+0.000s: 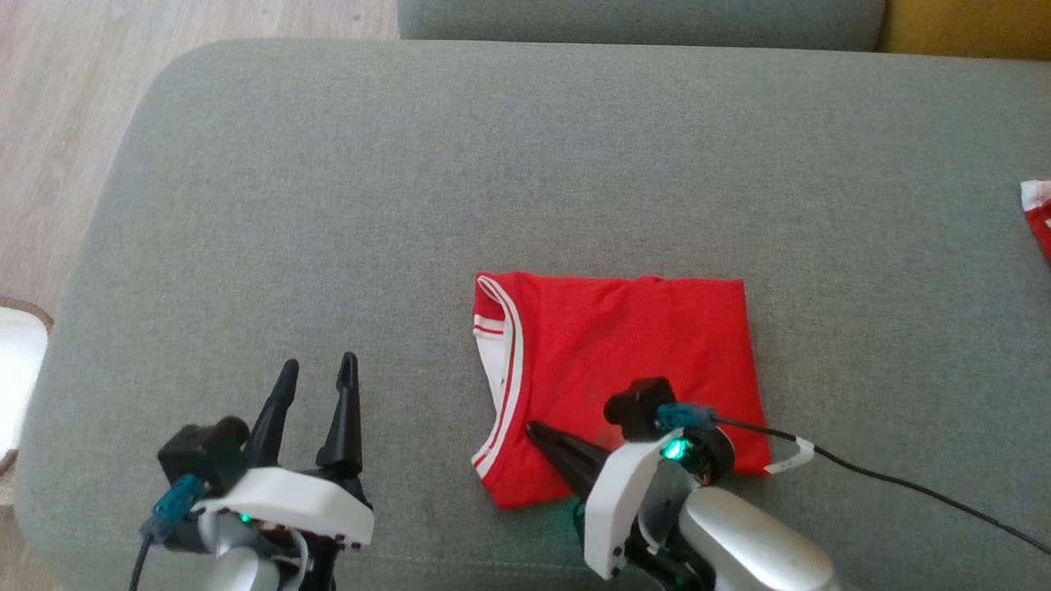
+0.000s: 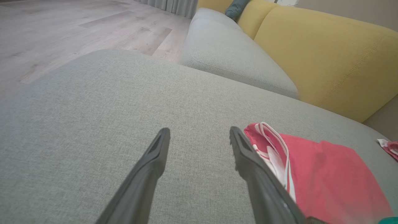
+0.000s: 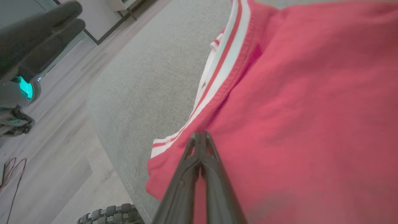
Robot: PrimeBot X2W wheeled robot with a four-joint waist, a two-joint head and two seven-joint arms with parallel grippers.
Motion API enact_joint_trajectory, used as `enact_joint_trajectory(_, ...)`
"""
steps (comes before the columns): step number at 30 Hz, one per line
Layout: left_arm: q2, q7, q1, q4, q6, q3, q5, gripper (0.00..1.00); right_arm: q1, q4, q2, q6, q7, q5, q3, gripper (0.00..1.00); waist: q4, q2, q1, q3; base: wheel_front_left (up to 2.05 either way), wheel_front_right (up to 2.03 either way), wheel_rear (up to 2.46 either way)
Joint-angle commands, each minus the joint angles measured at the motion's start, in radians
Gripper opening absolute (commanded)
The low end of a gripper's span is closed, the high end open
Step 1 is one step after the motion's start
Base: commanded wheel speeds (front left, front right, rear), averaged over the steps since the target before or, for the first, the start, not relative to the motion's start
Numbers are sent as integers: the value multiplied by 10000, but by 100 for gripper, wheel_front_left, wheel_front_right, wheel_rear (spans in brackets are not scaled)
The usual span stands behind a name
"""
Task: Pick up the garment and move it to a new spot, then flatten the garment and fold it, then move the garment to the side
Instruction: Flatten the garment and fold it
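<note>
fig. we see the grey cushion (image 1: 328, 205) bearing the folded red garment (image 1: 640, 336). the garment lies beneath the right gripper (image 1: 534, 427), whose fingers are pressed tip to tip on the cloth, and just right of the left gripper (image 1: 318, 363), whose fingers are spread wide over bare cushion.

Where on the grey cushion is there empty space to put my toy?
The widest bare patch of the grey cushion runs from its far edge to the red shirt. Another lies between the shirt and the red-and-white cloth at the right edge. Crowded near the front: the open left gripper and the right gripper, shut on the shirt.
</note>
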Motion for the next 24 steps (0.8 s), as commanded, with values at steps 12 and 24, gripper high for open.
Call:
enact_joint_trajectory(12, 240, -97, -525, -310, 42, 399, 48, 100, -999, -33, -240, 65, -2548, 148, -1183, 100, -400, 0, 0, -299, 0, 0, 0)
enact_joint_trajectory(24, -25, -123, -770, -235, 196, 443, 243, 100, 370, -1056, 35, 65, -3168, -2194, -5561, 100, -1011, 0, 0, -929, 0, 0, 0)
